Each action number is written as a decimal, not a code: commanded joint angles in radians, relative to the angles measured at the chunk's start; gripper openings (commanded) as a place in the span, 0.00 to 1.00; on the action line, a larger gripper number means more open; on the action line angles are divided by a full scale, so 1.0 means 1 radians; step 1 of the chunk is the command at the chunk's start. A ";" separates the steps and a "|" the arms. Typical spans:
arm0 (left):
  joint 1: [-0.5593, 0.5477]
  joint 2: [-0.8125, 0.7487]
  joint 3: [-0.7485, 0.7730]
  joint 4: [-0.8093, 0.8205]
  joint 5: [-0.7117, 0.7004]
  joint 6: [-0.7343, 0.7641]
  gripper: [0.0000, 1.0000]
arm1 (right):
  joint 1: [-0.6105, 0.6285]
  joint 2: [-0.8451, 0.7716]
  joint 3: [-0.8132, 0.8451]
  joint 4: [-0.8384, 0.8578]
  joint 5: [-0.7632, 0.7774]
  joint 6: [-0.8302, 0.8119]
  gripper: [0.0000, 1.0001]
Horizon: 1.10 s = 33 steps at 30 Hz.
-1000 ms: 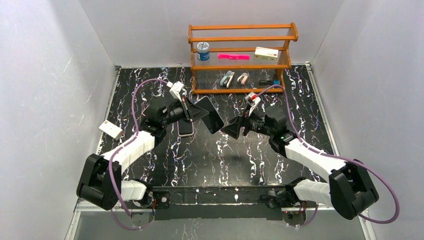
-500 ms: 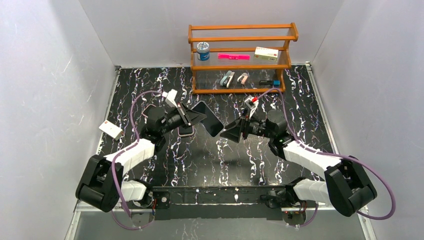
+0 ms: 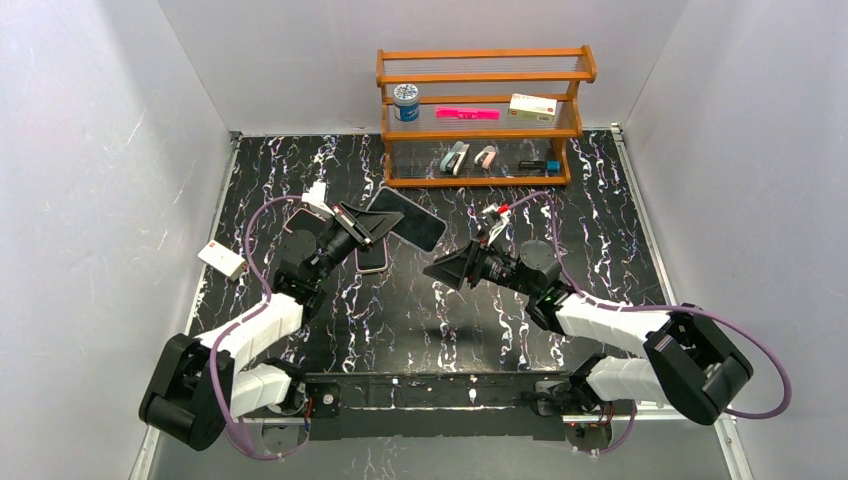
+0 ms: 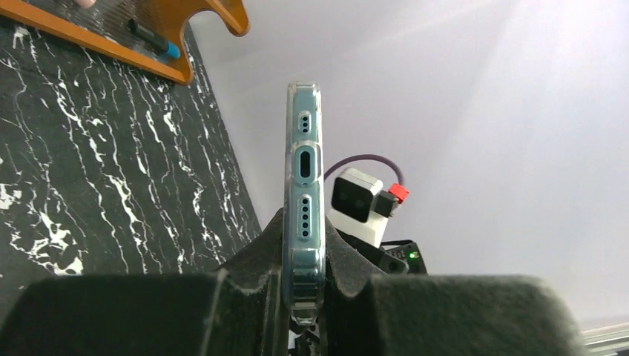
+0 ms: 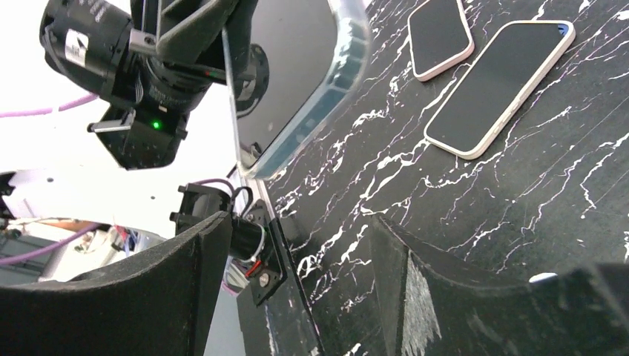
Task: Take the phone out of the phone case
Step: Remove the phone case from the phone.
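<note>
Top external view: left end effector point(image 3: 372, 226) clamps the cased phone point(image 3: 408, 218) above the table point(image 3: 600, 205), now tilted flatter. Right end effector point(image 3: 438, 270), spread wide and empty, has moved nearer. Clear case point(image 4: 305, 189) still on; removal not begun.

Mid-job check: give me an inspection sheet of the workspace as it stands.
Surface: black marbled table, flat.
Job's things: cased phone held off the table, phone inside its clear case.
Clutter: two spare phones lying flat; white box; wooden shelf with small items.
Grippers: left gripper shut on cased phone; right gripper open, apart from it.
Cables: purple cables loop over both arms; no snag seen.
Surroundings: white walls; nothing else seen.
</note>
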 commanded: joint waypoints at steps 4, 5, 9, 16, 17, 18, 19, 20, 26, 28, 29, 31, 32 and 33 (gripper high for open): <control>-0.026 -0.034 -0.018 0.117 -0.043 -0.091 0.00 | 0.019 0.044 -0.001 0.206 0.076 0.081 0.74; -0.028 -0.032 -0.017 0.119 -0.041 -0.099 0.00 | 0.020 0.052 0.000 0.235 0.071 0.087 0.73; -0.033 -0.031 -0.025 0.122 -0.052 -0.132 0.00 | 0.020 0.074 0.022 0.270 0.027 0.092 0.73; -0.035 -0.018 -0.038 0.122 -0.055 -0.183 0.00 | 0.018 0.052 0.022 0.297 0.020 0.063 0.68; -0.035 -0.015 -0.038 0.123 -0.055 -0.184 0.00 | 0.018 0.048 0.022 0.300 0.019 0.061 0.68; -0.035 -0.013 -0.039 0.122 -0.054 -0.188 0.00 | 0.019 0.046 0.022 0.299 0.019 0.060 0.67; -0.035 -0.011 -0.039 0.123 -0.055 -0.191 0.00 | 0.018 0.045 0.023 0.296 0.019 0.057 0.67; -0.035 -0.010 -0.037 0.123 -0.052 -0.193 0.00 | 0.018 0.044 0.025 0.294 0.019 0.052 0.66; -0.035 -0.005 -0.042 0.122 -0.041 -0.212 0.00 | 0.018 0.044 0.023 0.315 -0.010 0.042 0.59; -0.035 -0.004 -0.044 0.122 -0.038 -0.210 0.00 | 0.017 0.040 0.022 0.314 -0.008 0.037 0.53; -0.035 -0.006 -0.047 0.122 -0.036 -0.206 0.00 | 0.016 0.039 0.019 0.318 -0.002 0.038 0.51; -0.035 -0.015 -0.051 0.122 -0.031 -0.186 0.00 | 0.013 0.036 0.012 0.334 0.006 0.051 0.50; -0.035 -0.018 -0.055 0.123 -0.030 -0.176 0.00 | 0.013 0.035 0.011 0.338 0.010 0.060 0.51; -0.035 -0.023 -0.060 0.123 -0.031 -0.171 0.00 | 0.013 0.035 0.011 0.341 0.012 0.069 0.54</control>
